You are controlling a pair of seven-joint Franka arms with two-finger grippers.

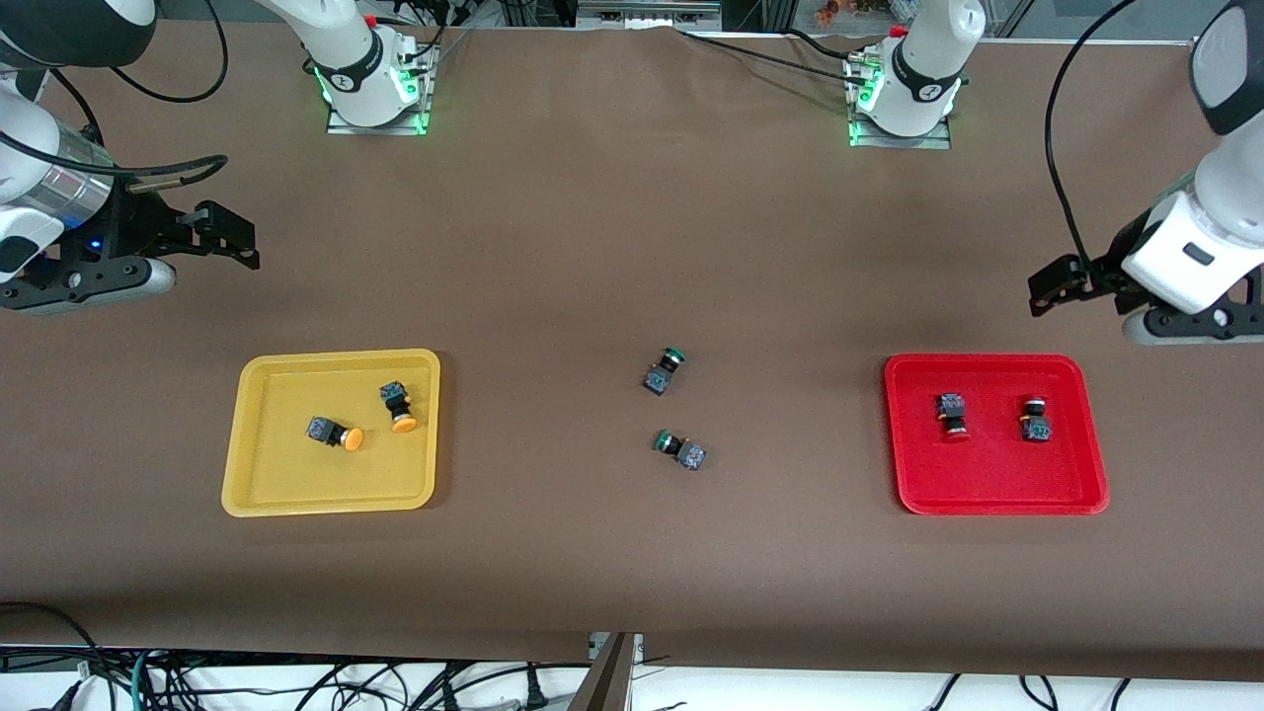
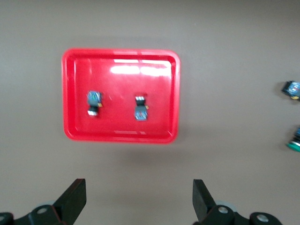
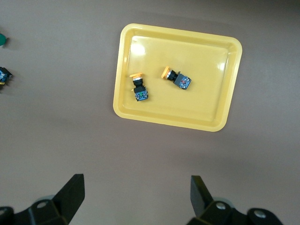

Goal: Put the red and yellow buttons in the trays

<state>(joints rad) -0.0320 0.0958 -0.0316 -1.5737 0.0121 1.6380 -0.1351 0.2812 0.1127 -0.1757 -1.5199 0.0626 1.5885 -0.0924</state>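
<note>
The left gripper (image 2: 139, 202) has its two dark fingers spread wide, and there is nothing between them. It hangs in the air over the brown desk (image 1: 592, 247), near the edge at the left arm's end, and the arm is moving. The right gripper (image 3: 137, 199) is also wide open and holds nothing. It hangs over the desk near the edge at the right arm's end, and that arm waits.

The shallow red rectangular plastic tray with rounded corners (image 1: 995, 499) lies flat on the desk toward the left arm's end. In it are two small push-button switches with dark blocky bodies and red caps. One red-capped switch (image 1: 952, 416) lies near the middle of the tray. The second red-capped switch (image 1: 1035, 420) lies beside it, closer to the tray's short rim at the left arm's end. They do not touch.

The shallow yellow rectangular plastic tray (image 1: 326, 499) lies toward the right arm's end of the desk. Two dark switches with yellow-orange caps lie in it on their sides. One yellow-capped switch (image 1: 334, 434) is near the tray's middle, and the other yellow-capped switch (image 1: 398, 405) is just beside it.

Two green-capped dark switches lie on the bare desk between the trays. One green-capped switch (image 1: 665, 371) is farther from the front camera, the other green-capped switch (image 1: 681, 449) is nearer.
</note>
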